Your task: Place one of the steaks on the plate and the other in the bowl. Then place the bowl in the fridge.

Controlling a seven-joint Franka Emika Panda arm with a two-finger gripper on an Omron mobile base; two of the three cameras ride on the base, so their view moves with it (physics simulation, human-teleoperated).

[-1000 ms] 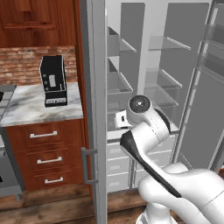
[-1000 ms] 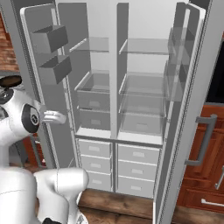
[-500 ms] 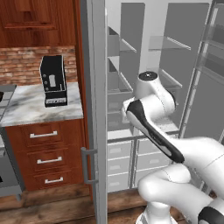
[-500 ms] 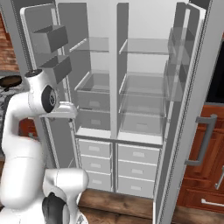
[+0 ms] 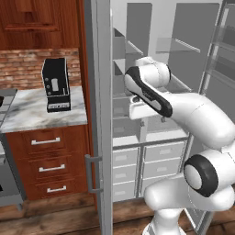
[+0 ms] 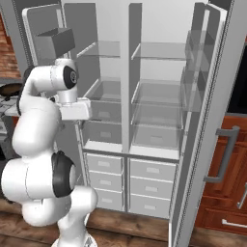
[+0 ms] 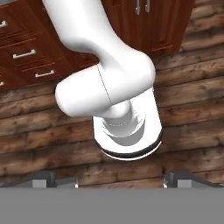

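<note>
Arm has swung up and folded back since a second ago; base views unchanged.

Fridge (image 6: 159, 120) stands open, shelves bare of any bowl. Coffee machine (image 5: 56, 85) sits on the counter (image 5: 32, 112). Gripper (image 7: 118, 178) is spread wide, empty, pointing down at wooden floor (image 7: 188, 100). Risk: elbow near the fridge door (image 5: 102, 114); further swing could strike it.

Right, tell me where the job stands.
Done: the fridge stands with both doors wide open, its glass shelves and drawers showing. In hand: nothing. The hand is open and points down at the wooden floor in the hand view. Left: the shelves in sight hold no bowl, and I can see no steaks, plate or bowl, so I cannot say how much of the rest is done.
</note>
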